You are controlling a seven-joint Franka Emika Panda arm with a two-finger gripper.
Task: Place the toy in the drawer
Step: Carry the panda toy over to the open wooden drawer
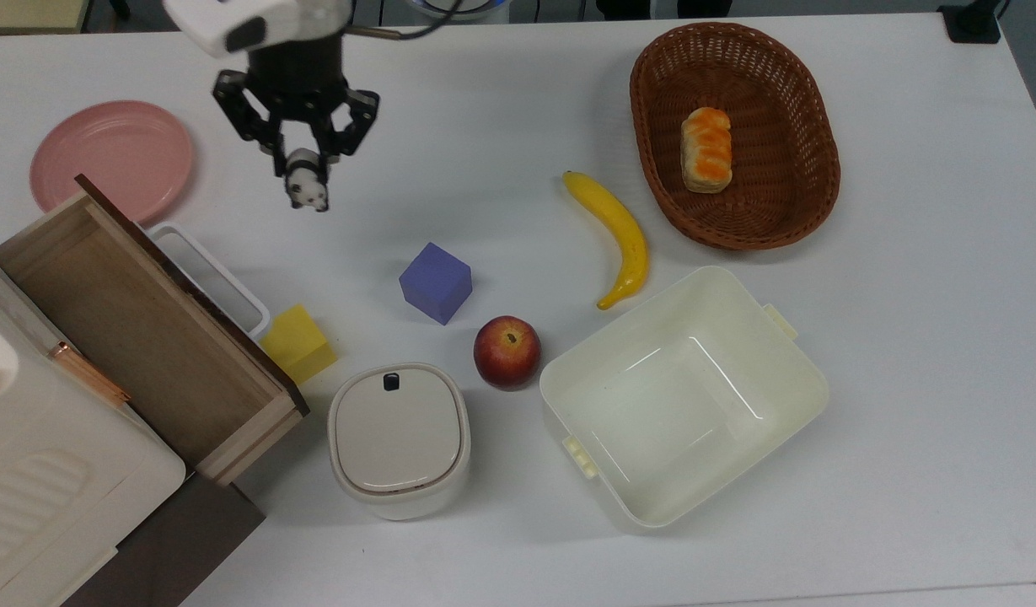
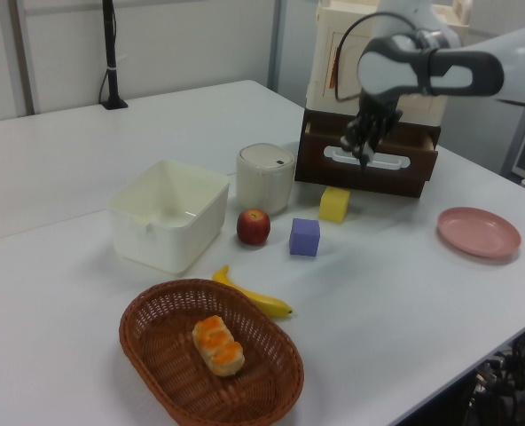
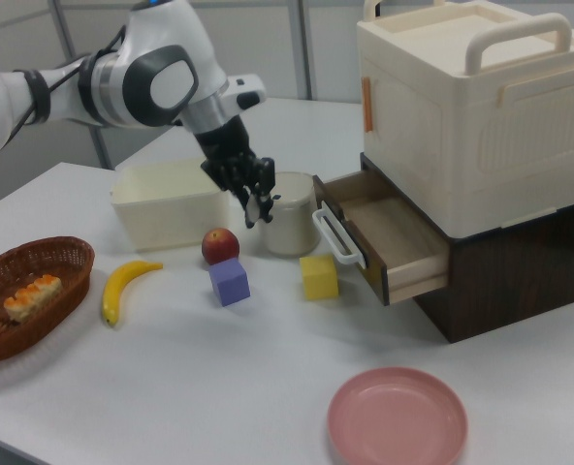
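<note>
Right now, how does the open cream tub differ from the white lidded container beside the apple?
The cream tub is open-topped and shows nothing inside; the white lidded container is closed by a lid with a small dark tab. The tub is broader and squarish with side tabs; the container is smaller with rounded corners. In the top view, the tub lies right of the apple, the container left. Both stand on the white table.
</note>
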